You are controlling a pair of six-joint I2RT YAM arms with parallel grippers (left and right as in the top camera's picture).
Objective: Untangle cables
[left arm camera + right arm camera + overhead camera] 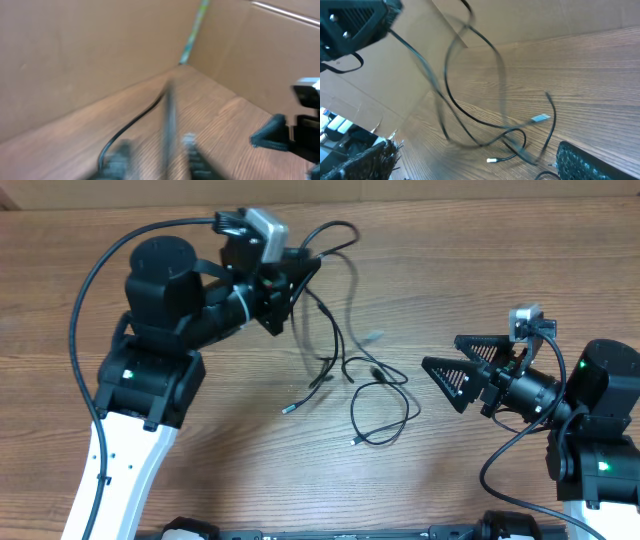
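Note:
Several thin black cables (350, 408) lie looped together at mid-table, with a white plug (288, 407) and a grey plug (375, 336) at loose ends. Some strands rise to my left gripper (295, 285), which hangs above the table's far side. In the blurred left wrist view its fingers (195, 157) stand apart, and one smeared strand (170, 120) runs between them without being pinched. My right gripper (441, 352) is wide open just right of the tangle, holding nothing. In the right wrist view the cables (470, 117) are motion-blurred; the grey plug (540, 119) and white plug (492, 160) lie on the wood.
Cardboard walls (75, 50) close off the far side of the wooden table (480, 260). The left arm's thick black wiring (85, 300) arcs out to the left. The right arm's base (600, 440) sits at the near right.

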